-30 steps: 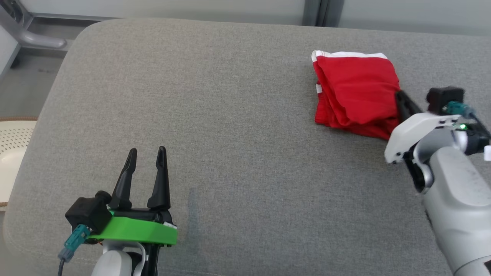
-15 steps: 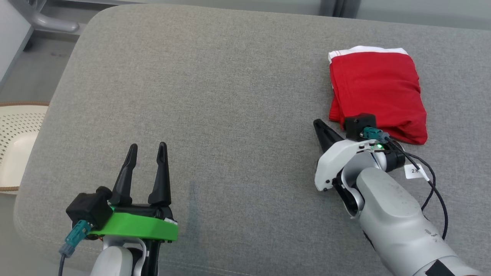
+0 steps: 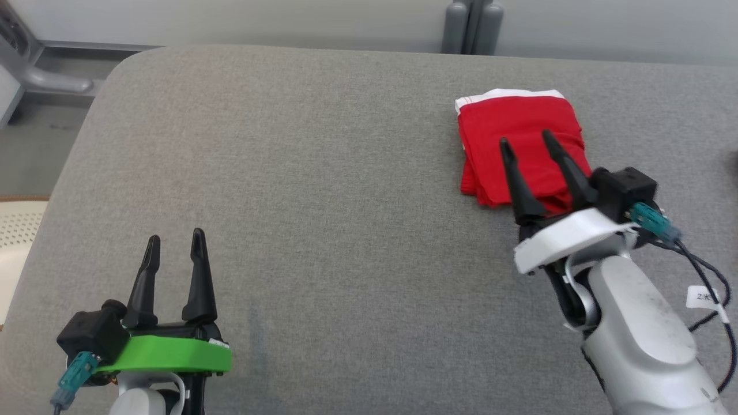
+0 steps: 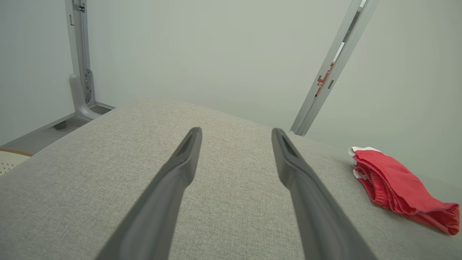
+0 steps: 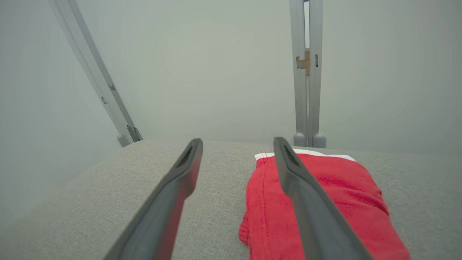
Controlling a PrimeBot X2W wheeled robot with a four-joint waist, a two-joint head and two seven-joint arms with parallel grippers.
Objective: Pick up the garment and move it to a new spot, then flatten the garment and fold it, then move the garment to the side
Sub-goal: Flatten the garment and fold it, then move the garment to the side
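Red garment (image 3: 519, 115) lies folded near the grey cushion's (image 3: 323, 173) far right edge, so I judge it set aside. My right gripper (image 3: 524, 138) hovers over its near end, 2 fingers spread, empty. My left gripper (image 3: 175, 236) waits open near the left corner.

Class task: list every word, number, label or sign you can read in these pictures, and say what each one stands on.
"2", followed by a mark too blurred to read: on the small white tag hanging beside the right arm.
Red garment: no lettering to be seen.
Grey cushion: none.
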